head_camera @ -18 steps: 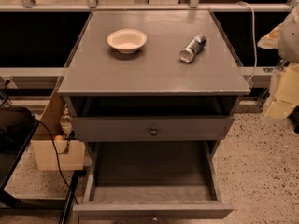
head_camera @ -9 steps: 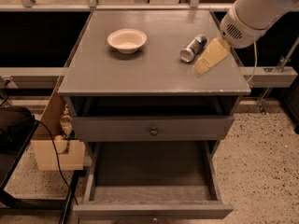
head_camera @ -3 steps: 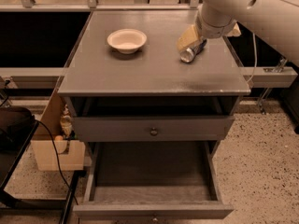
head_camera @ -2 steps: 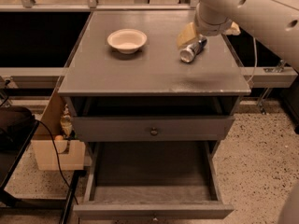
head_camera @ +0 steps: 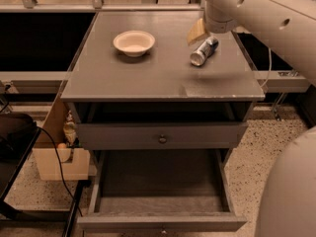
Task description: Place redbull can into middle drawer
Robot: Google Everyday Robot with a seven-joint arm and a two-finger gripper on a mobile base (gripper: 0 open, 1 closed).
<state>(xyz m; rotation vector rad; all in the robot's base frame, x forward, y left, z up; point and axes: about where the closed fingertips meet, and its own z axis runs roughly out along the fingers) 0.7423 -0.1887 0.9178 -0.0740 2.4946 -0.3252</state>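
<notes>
The gripper (head_camera: 199, 33) hung low over the back right part of the cabinet top (head_camera: 163, 78), its tan tip just beside the far end of the redbull can (head_camera: 204, 52); whether its grip was spread or closed, and whether it touched the can, could not be made out. The can lay on its side on the top, slanted, with its round end turned toward the front. The white arm (head_camera: 266, 14) ran from the gripper up and off to the right, with more of the robot's pale body at the lower right corner. Well to the left of the can, a cream-white bowl (head_camera: 134, 42) sat upright on the same surface. Below the top, the upper drawer (head_camera: 123, 135) showed its grey front with a round metal knob (head_camera: 162, 138). Beneath it the middle drawer (head_camera: 160, 179) stood pulled far out, its dark floor bare. A cardboard box (head_camera: 57, 157) rested on the speckled floor (head_camera: 256, 152) left of the cabinet.
</notes>
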